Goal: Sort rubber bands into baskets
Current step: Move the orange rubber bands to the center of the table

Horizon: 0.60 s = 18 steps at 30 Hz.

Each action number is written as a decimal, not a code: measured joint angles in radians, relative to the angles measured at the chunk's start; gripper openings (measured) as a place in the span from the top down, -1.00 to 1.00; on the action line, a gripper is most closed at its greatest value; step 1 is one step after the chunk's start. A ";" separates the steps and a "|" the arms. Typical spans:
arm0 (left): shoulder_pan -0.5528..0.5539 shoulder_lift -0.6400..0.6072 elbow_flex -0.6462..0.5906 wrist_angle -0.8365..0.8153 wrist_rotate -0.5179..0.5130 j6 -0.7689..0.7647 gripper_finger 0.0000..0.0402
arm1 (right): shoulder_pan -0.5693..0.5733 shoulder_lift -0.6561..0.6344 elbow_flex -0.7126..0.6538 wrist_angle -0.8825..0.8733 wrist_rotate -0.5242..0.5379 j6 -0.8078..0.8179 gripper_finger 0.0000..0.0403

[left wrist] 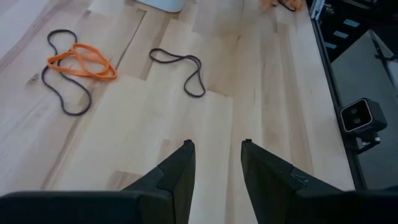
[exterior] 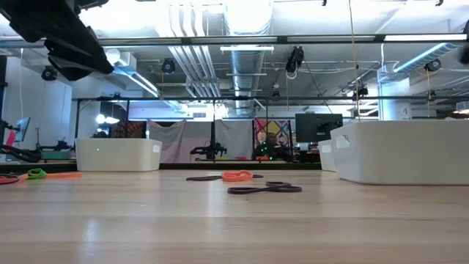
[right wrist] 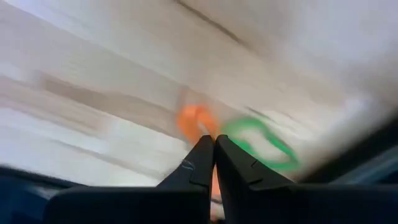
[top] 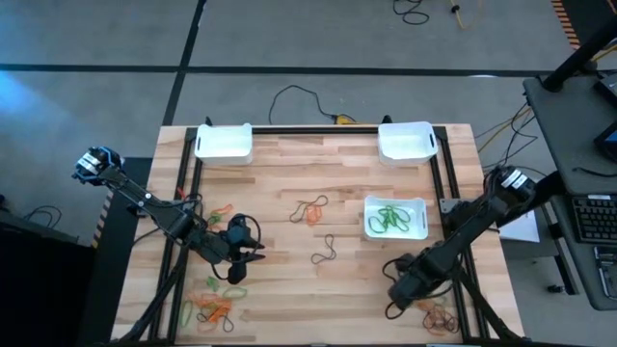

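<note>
Right gripper [right wrist: 214, 146]: lower right of high view, clenched on an orange band [right wrist: 194, 121] beside a green band [right wrist: 261, 143]. Left gripper [left wrist: 216, 152]: lower left, parted, empty. Three baskets [top: 395, 219]; one at centre right contains green bands.

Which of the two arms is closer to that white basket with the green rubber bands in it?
The right. Its gripper sits just in front of the basket, toward the table's near edge. The left gripper is farther off, across the table's middle.
</note>
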 joint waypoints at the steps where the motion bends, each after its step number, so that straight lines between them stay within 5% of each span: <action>1: 0.000 0.000 0.000 0.004 0.000 0.000 0.43 | -0.009 -0.001 0.019 0.002 0.052 -0.022 0.96; 10: 0.000 0.000 0.000 0.015 0.001 -0.003 0.43 | -0.105 0.042 0.127 0.250 0.589 -0.445 0.96; 18: 0.000 0.000 0.000 0.015 0.020 -0.029 0.43 | -0.247 0.190 0.183 0.364 0.637 -0.661 0.95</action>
